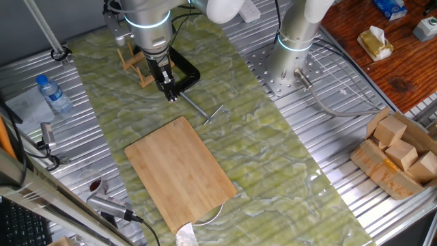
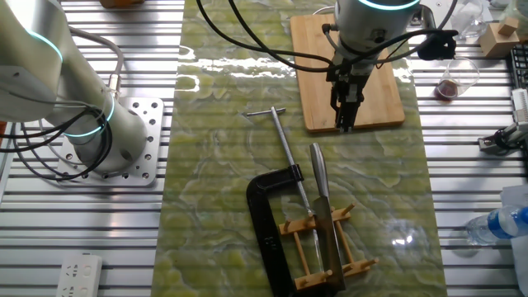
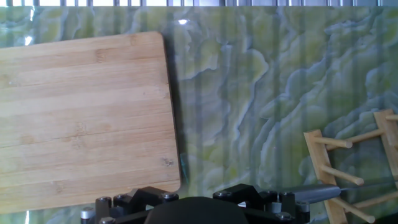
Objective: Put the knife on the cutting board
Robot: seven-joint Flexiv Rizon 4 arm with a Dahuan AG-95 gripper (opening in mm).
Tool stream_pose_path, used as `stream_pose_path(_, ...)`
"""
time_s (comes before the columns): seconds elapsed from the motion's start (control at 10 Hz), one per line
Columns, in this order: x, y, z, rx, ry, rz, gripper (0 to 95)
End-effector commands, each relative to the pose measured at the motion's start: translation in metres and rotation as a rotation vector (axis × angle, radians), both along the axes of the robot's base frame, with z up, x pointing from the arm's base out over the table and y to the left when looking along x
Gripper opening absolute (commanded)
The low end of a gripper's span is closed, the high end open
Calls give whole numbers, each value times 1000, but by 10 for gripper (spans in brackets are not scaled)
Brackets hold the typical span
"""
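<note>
The knife [image 2: 318,196] stands on edge in a small wooden peg rack [image 2: 356,266], its silver handle pointing toward the cutting board [image 2: 318,74]. In the hand view much of the handle and part of the blade show at the lower right, the blade in the rack [image 3: 339,163]. The bamboo board lies flat on the green mat; it also shows in both fixed views [image 1: 181,171] and in the hand view [image 3: 81,112]. My gripper [image 2: 351,115] hangs in the air between board and rack, empty, its fingers apart. In one fixed view my gripper [image 1: 167,89] hides the knife.
A black C-clamp [image 2: 266,223] with a long steel screw rod [image 2: 285,144] lies next to the rack. A second arm's base [image 2: 91,115], a water bottle [image 1: 53,93], a glass cup [image 2: 456,78] and a box of wooden blocks [image 1: 399,154] stand off the mat.
</note>
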State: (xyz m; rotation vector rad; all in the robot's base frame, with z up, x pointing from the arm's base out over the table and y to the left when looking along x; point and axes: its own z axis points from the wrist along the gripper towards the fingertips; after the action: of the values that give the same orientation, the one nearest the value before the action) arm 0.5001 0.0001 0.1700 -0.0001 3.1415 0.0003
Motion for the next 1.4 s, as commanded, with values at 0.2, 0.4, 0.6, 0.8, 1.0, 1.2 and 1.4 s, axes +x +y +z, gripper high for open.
stream_pose_path(0.2,0,0,0,60,-1,222,0)
stream_pose_path(0.4,0,0,0,60,-1,222,0)
stream_pose_path(0.6,0,0,0,62,-1,242,0)
stream_pose_path(0.8,0,0,0,63,2,283,0)
stream_pose_path(1.0,0,-4,0,78,34,370,0)
stream_pose_path(1.2,1,-25,0,88,49,521,0)
stream_pose_path(1.4,1,-58,-2,89,56,732,0)
